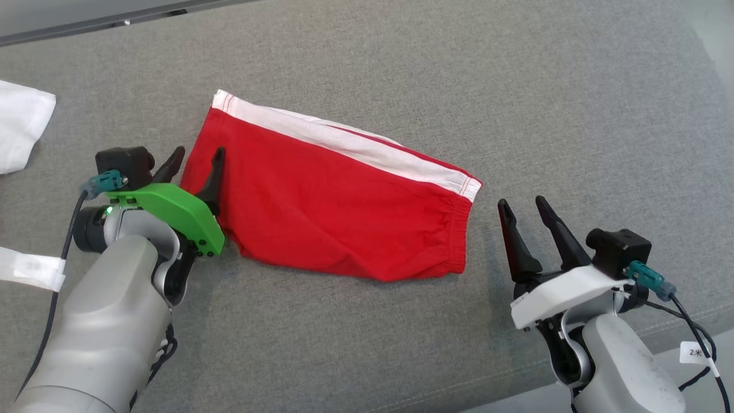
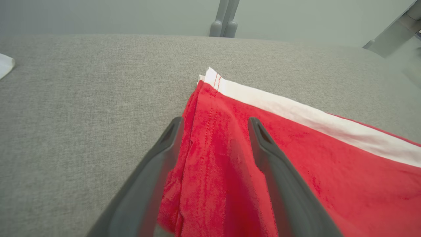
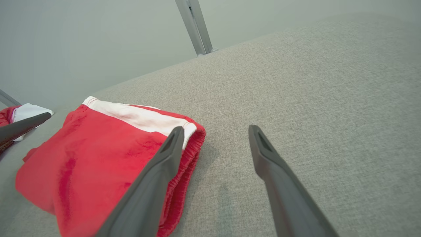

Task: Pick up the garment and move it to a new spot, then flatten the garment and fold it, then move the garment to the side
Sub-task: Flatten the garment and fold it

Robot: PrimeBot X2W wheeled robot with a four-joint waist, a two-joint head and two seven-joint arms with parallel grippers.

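Head view: I read the garment (image 1: pixel 327 201) as folded, lying flat on the grey surface (image 1: pixel 367 69). Left gripper (image 1: pixel 200 151) straddles its left edge, jaws apart, gripping nothing; right gripper (image 1: pixel 522 202) spread, empty, beside the waistband (image 1: pixel 459 235). Remaining: move aside.

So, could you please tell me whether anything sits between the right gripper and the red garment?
Nothing visible does. Only bare grey fabric surface separates the open right gripper from the elastic waistband end of the red shorts with a white stripe. The open left gripper straddles their opposite edge.
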